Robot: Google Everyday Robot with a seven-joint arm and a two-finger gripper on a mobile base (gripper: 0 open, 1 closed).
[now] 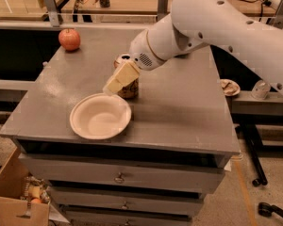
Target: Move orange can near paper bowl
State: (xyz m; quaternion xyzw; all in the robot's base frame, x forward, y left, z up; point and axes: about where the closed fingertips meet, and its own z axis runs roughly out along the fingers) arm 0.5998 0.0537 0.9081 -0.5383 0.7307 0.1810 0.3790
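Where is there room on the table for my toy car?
The front right of the table is bare, from the orange can to the right edge. So is the left side between the apple and the paper bowl. The middle is crowded: the end effector is at the can, beside the bowl.

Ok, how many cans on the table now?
1: the orange can, beside the far rim of the paper bowl, gripper at it. The arm may hide others.

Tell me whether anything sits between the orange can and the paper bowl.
Nothing visible does. The orange can stands just behind the paper bowl, with the hand at the can; the apple sits far off, back left.
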